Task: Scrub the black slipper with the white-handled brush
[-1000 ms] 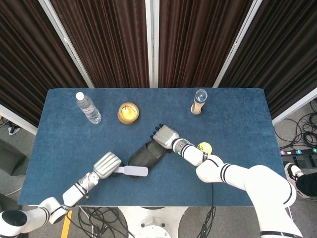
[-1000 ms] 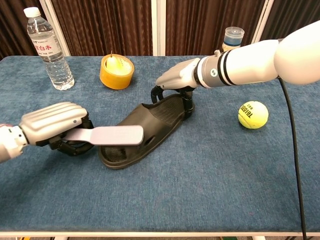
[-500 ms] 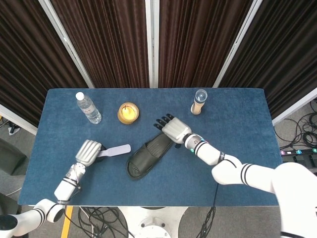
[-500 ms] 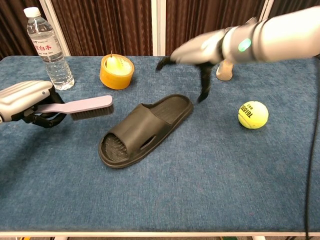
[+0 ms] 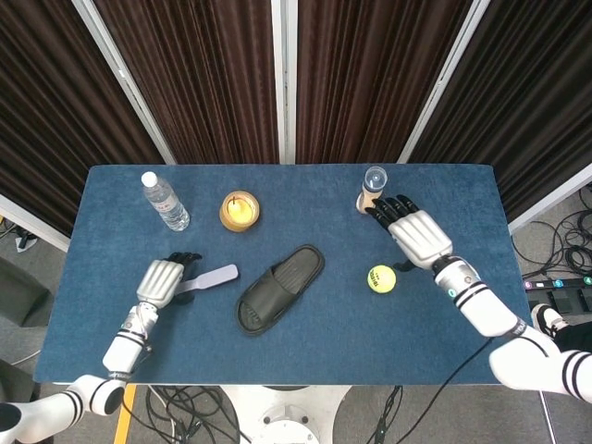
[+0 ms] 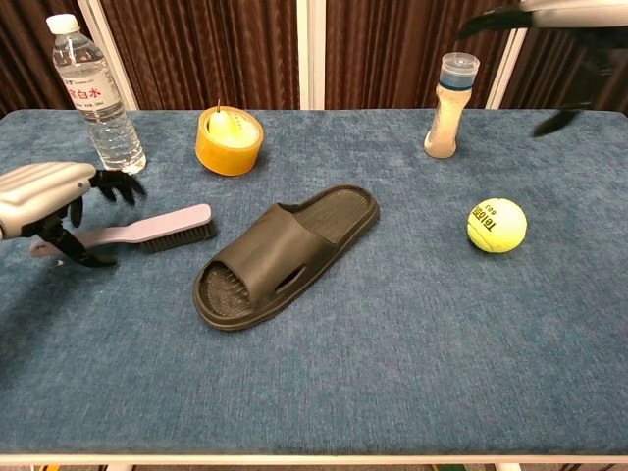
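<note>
The black slipper lies diagonally near the middle of the blue worktop, with bare cloth between it and the near edge. Left of the slipper, apart from it, the white-handled brush rests bristles-down on the cloth; the left hand hovers over its handle end with fingers spread, gripping nothing. Right of the slipper sits a tennis ball, and beyond that the right hand is raised above the worktop, fingers splayed wide and empty, near the capped bottle.
</note>
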Robot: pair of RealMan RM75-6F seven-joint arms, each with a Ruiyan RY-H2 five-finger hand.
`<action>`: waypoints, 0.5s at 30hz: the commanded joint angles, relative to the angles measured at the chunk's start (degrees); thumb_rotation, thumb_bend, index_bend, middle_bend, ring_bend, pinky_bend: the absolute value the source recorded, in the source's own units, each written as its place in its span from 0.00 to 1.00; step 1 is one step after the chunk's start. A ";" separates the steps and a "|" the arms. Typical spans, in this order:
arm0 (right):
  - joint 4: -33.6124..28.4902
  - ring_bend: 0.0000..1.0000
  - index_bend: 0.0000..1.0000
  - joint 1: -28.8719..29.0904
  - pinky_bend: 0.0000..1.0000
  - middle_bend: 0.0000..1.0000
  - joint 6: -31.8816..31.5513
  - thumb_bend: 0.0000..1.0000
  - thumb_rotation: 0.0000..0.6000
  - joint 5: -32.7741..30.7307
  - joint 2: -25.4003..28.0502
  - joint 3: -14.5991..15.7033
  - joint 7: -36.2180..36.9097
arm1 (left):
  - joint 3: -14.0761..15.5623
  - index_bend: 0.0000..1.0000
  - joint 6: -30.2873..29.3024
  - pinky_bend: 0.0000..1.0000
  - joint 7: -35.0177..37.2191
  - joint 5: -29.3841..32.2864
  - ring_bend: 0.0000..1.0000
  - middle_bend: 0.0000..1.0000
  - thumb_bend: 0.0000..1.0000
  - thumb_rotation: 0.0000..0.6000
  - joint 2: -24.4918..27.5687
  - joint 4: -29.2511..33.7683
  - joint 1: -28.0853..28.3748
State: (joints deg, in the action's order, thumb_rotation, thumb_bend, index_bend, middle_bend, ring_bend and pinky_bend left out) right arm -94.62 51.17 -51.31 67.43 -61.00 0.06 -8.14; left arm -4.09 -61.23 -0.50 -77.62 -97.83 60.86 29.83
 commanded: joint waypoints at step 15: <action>1.64 0.00 0.00 -30.37 0.00 0.05 -30.55 0.12 1.00 8.04 2.82 5.21 12.55 | 0.10 0.18 -22.72 0.31 5.60 1.69 0.13 0.19 0.12 1.00 23.53 19.52 -17.94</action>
State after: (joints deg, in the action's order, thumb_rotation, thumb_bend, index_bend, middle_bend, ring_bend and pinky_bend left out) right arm -94.60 24.59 -78.49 74.26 -57.31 4.43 2.24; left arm -3.79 -80.93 4.70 -77.34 -76.96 77.96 14.90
